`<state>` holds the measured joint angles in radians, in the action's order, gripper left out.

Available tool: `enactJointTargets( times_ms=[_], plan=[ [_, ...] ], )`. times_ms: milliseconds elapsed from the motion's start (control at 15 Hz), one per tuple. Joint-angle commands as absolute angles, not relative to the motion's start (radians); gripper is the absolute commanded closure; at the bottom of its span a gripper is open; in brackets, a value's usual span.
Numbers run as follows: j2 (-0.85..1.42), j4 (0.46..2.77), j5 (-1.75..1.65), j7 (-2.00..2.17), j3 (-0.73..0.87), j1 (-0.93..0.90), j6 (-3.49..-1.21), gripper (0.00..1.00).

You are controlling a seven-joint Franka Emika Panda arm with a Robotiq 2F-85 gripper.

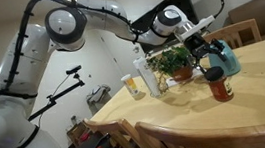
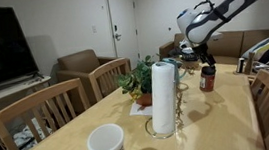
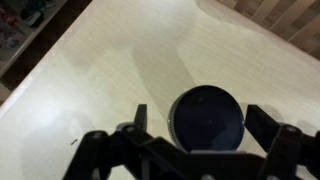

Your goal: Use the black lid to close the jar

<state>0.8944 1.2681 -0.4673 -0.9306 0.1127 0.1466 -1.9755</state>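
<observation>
The jar (image 1: 221,88) with dark reddish contents stands on the wooden table, also seen as the jar (image 2: 208,79) in an exterior view. The black lid (image 3: 206,120) is a round flat disc that lies on top of the jar and hides its mouth in the wrist view. My gripper (image 3: 201,113) hangs straight above the jar, open. One finger stands on each side of the lid, each with a small gap to it. In both exterior views the gripper (image 1: 210,67) (image 2: 205,66) sits just over the jar's top.
A teal pitcher (image 1: 228,58) stands right behind the jar. A potted plant (image 1: 176,61), a paper towel roll and a yellowish cup (image 1: 133,86) stand further along. Chairs ring the table.
</observation>
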Motion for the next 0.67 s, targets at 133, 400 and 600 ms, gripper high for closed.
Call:
enactJointTargets(
  times_ms=[133,400,600],
  plan=[
    [0.897,1.231,-0.484,-0.881,0.143,0.138,-1.99,0.0],
    [0.917,1.203,-0.496,-0.862,0.151,0.14,-2.026,0.0],
    [0.932,1.185,-0.487,-0.883,0.144,0.15,-2.052,0.0]
  ],
)
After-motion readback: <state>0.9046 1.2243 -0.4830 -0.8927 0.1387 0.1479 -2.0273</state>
